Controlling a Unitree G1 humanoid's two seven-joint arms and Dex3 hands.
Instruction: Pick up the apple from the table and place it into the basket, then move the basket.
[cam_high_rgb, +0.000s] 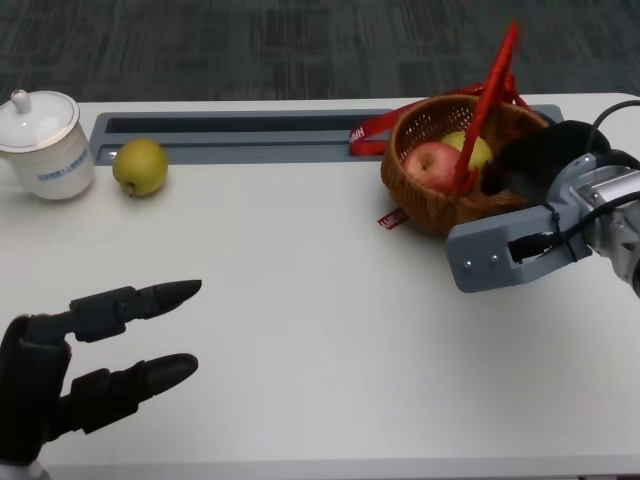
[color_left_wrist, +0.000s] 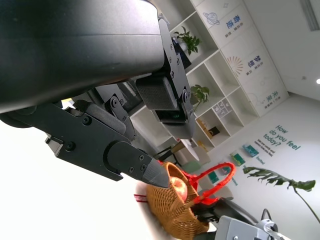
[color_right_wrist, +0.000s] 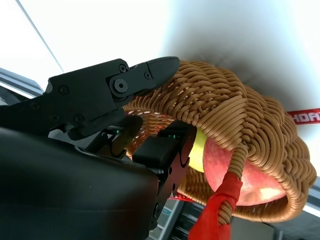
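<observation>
A red apple (cam_high_rgb: 430, 165) lies inside the wicker basket (cam_high_rgb: 420, 212) at the table's far right, next to a yellow-green fruit (cam_high_rgb: 478, 150). The basket's red handle (cam_high_rgb: 490, 100) stands upright. My right hand (cam_high_rgb: 540, 160) grips the basket's right rim. In the right wrist view one finger (color_right_wrist: 150, 70) lies on the outside of the basket's weave (color_right_wrist: 225, 100) and the other reaches inside beside the apple (color_right_wrist: 240, 170). My left hand (cam_high_rgb: 100, 350) hovers at the near left, fingers apart and holding nothing. The left wrist view shows the basket (color_left_wrist: 170, 215) far off.
A yellow-green pear (cam_high_rgb: 140, 166) sits at the far left beside a white lidded cup (cam_high_rgb: 40, 145). A grey slotted strip (cam_high_rgb: 230, 135) runs along the back edge. A red strap (cam_high_rgb: 370, 135) trails from the basket.
</observation>
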